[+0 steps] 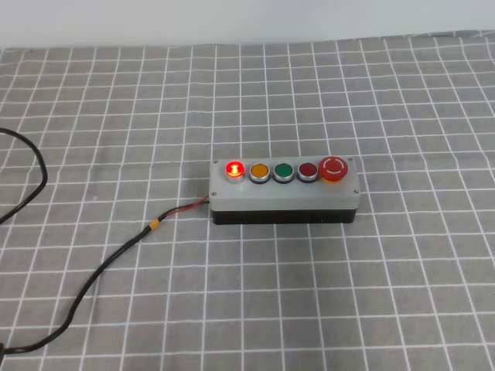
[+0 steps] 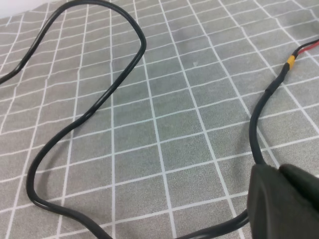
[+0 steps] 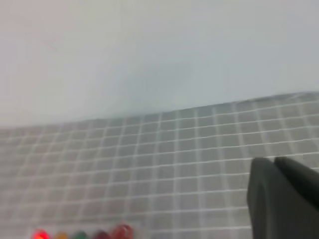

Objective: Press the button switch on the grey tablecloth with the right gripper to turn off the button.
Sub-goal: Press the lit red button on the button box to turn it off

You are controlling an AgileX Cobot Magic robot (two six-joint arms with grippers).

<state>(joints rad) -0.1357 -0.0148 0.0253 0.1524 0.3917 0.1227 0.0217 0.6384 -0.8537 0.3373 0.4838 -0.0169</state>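
The button switch (image 1: 284,193), a grey box on a black base, lies on the grey tablecloth (image 1: 348,93) at mid-table. The button (image 1: 234,169) is the leftmost cap in its row and glows bright red. Beside it come an orange, a green and a dark red button, then a large red mushroom button (image 1: 334,168). Neither gripper shows in the high view. In the blurred right wrist view the right gripper (image 3: 274,160) has its fingers together, high above the cloth. The button (image 3: 41,234) is at the bottom left edge, far from the right gripper. The left gripper (image 2: 279,169) is shut and low over the cloth.
A black cable (image 1: 100,270) with a red wire and a yellow band runs from the box's left end across the cloth to the left edge. In the left wrist view the cable (image 2: 99,104) loops widely and passes under the left gripper's fingers. A white wall (image 1: 247,19) backs the table.
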